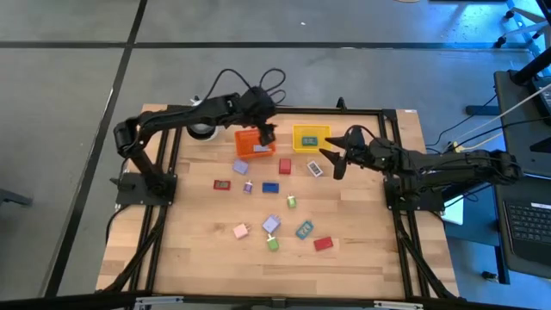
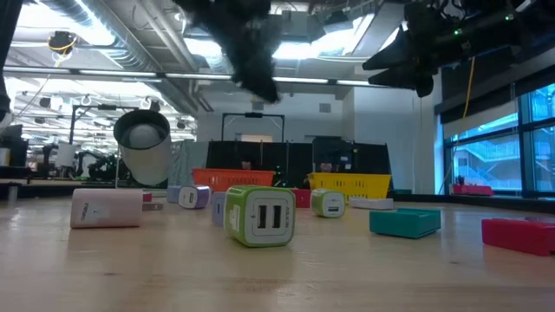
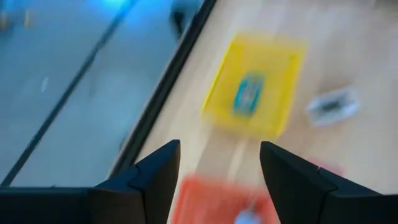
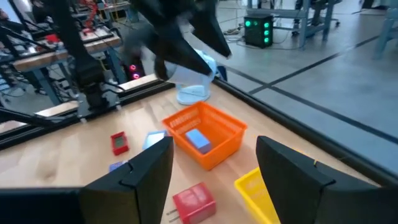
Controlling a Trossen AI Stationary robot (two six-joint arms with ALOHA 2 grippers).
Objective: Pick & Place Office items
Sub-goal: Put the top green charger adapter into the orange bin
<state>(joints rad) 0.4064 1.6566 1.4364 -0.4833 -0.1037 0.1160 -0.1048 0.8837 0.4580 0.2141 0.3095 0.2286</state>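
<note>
From above, you see the left tool [image 1: 266,135] over the orange bin [image 1: 255,144], the right tool [image 1: 332,158] beside the yellow bin [image 1: 310,137], and small blocks [image 1: 270,224] scattered across the table [image 1: 198,250]. In your wrist views, both tools gape wide and empty; a blue block [image 4: 198,139] lies in the orange bin.

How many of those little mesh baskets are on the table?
2: the orange basket under the left gripper, and the yellow basket beside it, near the right gripper. Both sit along the table's far edge.
</note>
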